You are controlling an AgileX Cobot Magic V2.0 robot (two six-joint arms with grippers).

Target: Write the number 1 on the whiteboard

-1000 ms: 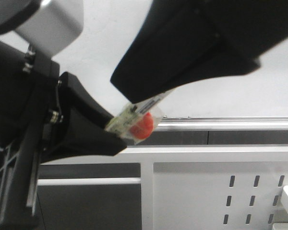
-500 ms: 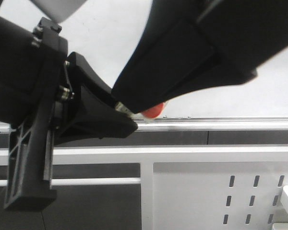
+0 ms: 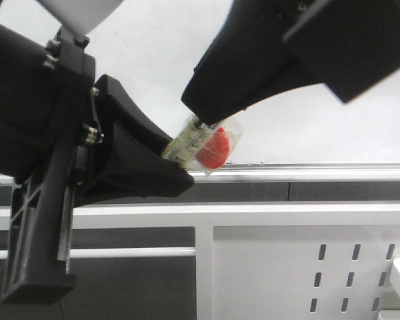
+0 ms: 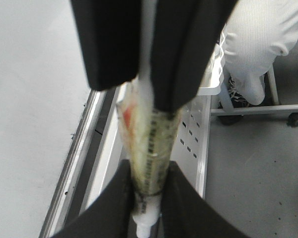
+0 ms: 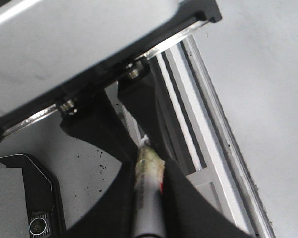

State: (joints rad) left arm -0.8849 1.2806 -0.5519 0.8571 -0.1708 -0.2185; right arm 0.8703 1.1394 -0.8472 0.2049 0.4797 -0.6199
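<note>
Jaws of both grippers, left and right, clamp opposite ends of the tape-wrapped white marker pen, probably to uncap it before the glossy whiteboard.

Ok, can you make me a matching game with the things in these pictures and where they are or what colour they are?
Things:
1. marker pen
2. whiteboard
3. tray rail
4. perforated panel

Descriptions:
A. silver strip along the board's lower edge
B. held between both tools
C. plain white, behind the arms
D. white, with rows of slots

Pairs: 1-B, 2-C, 3-A, 4-D
</note>
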